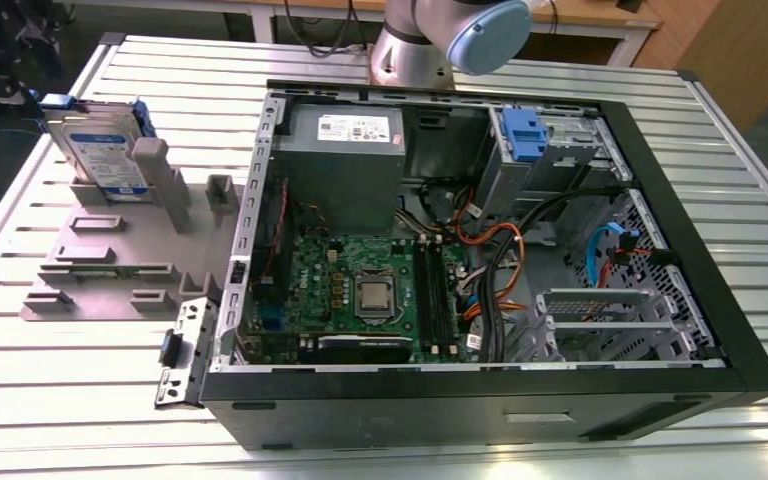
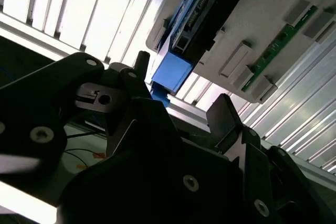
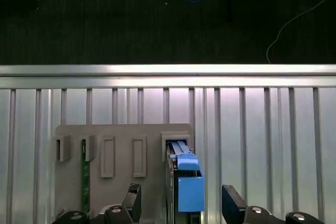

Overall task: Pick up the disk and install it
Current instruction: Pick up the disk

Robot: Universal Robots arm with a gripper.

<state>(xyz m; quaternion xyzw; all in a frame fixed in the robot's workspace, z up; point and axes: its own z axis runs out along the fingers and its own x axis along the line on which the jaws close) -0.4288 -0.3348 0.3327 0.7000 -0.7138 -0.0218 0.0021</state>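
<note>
The disk (image 1: pixel 101 150) stands on edge in a slot at the far end of a grey holder plate (image 1: pixel 104 262), at the exterior view's left, label showing and blue rails around it. In the first wrist view my gripper (image 3: pixel 182 199) is open over the disk (image 3: pixel 184 174), with one black finger (image 3: pixel 133 194) on each side of its blue carrier end and a gap on both sides. The second wrist view shows the same open gripper (image 2: pixel 181 87) close to the disk's blue end (image 2: pixel 173 72).
An open computer case (image 1: pixel 704 250) lies on the slatted metal table (image 1: pixel 37 400), with a drive bay and blue latch (image 1: pixel 524 135) at its far corner, a grey power supply (image 1: pixel 341 165) and loose cables (image 1: pixel 504 250). The table edge (image 3: pixel 168 71) is just past the holder.
</note>
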